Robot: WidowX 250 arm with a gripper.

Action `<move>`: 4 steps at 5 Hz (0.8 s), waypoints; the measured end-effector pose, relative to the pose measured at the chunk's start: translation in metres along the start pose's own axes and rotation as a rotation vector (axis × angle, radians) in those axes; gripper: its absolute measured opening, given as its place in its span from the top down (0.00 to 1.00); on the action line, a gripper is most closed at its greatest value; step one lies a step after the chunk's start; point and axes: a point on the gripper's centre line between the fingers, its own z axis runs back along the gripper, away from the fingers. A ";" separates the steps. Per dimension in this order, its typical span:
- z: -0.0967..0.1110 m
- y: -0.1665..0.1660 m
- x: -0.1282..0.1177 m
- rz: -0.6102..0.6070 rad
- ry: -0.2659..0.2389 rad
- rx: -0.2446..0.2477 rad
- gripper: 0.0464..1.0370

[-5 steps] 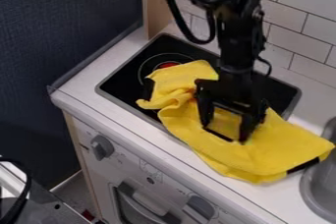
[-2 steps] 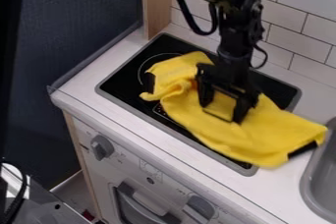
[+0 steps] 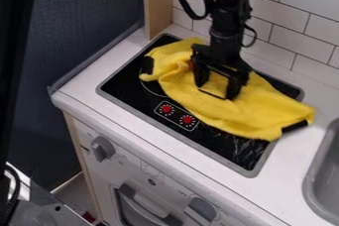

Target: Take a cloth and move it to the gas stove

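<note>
A yellow cloth [image 3: 258, 107] has been shifted farther back over the black stove top [image 3: 224, 146], together with the gripper [image 3: 217, 92].
Compared with the earlier views, the two red control marks [image 3: 177, 114] near the front edge are now uncovered, and the far part of the stove top is covered by more of the cloth. How far the gripper is open cannot be told, but the cloth seems to be held by it, because both were moved the same way. The right end of the cloth is still stretched past the stove edge, above the white tabletop [image 3: 285, 183] near the grey sink [image 3: 323, 173]. So the task is judged almost finished: the cloth should be lowered if needed, then released, and its overhanging end may slide.
</note>
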 end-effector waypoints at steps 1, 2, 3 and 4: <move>-0.001 0.026 0.009 0.000 -0.007 0.005 0.04; 0.000 0.045 0.013 0.005 -0.010 0.021 0.04; 0.001 0.057 0.016 -0.014 0.009 0.041 0.04; 0.003 0.063 0.009 -0.007 -0.019 0.032 0.04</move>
